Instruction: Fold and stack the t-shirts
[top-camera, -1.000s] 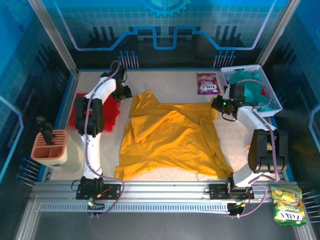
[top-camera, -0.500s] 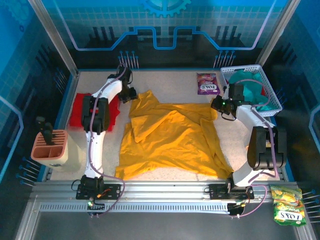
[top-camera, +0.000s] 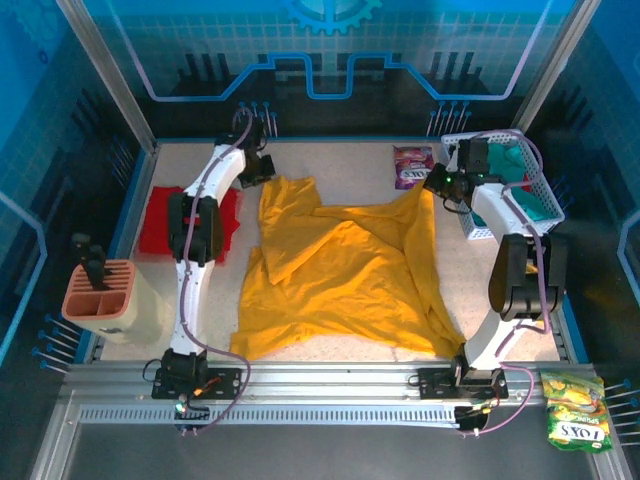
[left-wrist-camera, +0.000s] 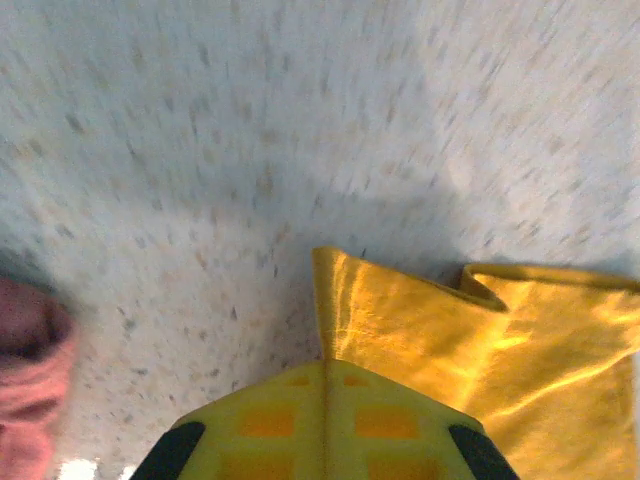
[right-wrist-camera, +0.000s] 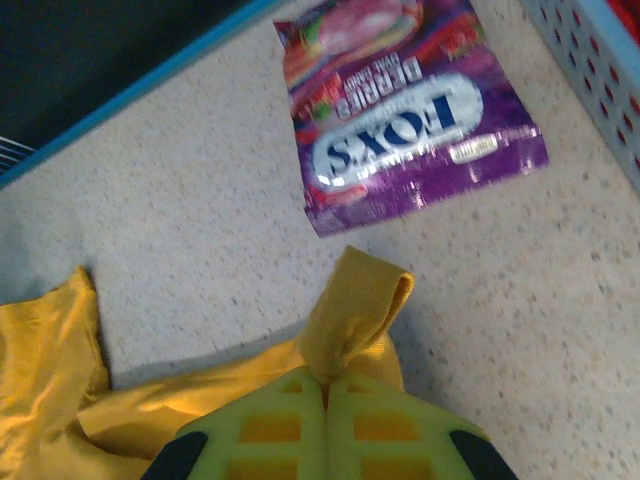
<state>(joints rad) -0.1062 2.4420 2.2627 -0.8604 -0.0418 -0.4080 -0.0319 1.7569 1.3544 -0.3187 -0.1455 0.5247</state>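
Note:
A large mustard-yellow t-shirt (top-camera: 345, 265) lies crumpled across the middle of the table. My left gripper (top-camera: 262, 172) is shut on its far left corner (left-wrist-camera: 400, 330), the cloth pinched between the yellow fingers (left-wrist-camera: 270, 425). My right gripper (top-camera: 436, 186) is shut on the far right corner, where a fold of yellow hem (right-wrist-camera: 355, 300) sticks out past the fingers (right-wrist-camera: 400, 430). A red t-shirt (top-camera: 160, 225) lies at the left edge, partly under the left arm. Teal t-shirts (top-camera: 520, 185) fill the white basket.
A purple snack packet (top-camera: 412, 165) (right-wrist-camera: 405, 110) lies just beyond the right gripper. The white basket (top-camera: 545, 195) stands at the right edge. A pink holder (top-camera: 98, 295) sits inside the left wall, and a yellow-green FOX'S packet (top-camera: 575, 408) lies at the near right.
Both grippers moved toward the far edge, pulling the yellow shirt's far corners with them. The shirt's far edge is now stretched further back and the right arm reaches higher.

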